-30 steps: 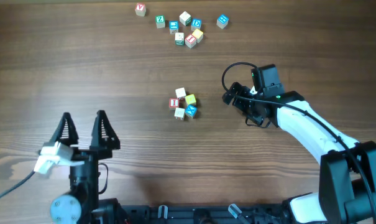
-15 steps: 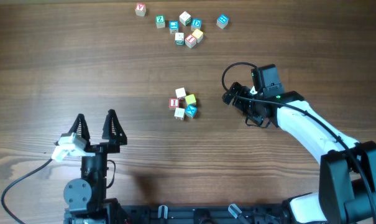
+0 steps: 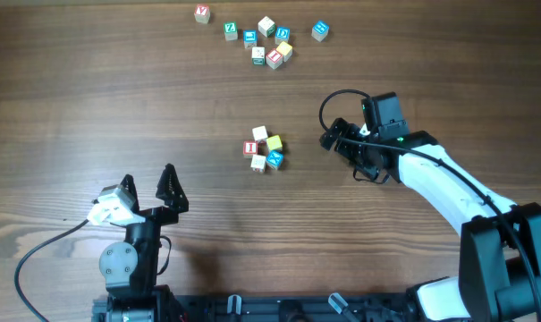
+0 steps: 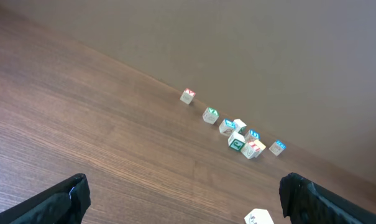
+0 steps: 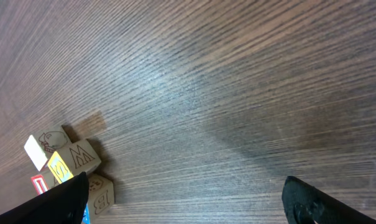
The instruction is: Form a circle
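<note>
Circle (image 3: 274, 143): five letter cubes in a tight ring, mid table (image 3: 118, 89). Loose cubes (image 3: 266, 27): nine, scattered at 12 o'clock from it, well apart. Right gripper (image 3: 343, 154) near circle at 3 o'clock, jaws wide, empty. Left gripper (image 3: 147, 176) at 8 o'clock, wide, empty.

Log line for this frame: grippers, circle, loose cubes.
left gripper: open, empty | right gripper: open, empty, right of circle | circle: five cubes, tight ring | loose cubes: far edge
</note>
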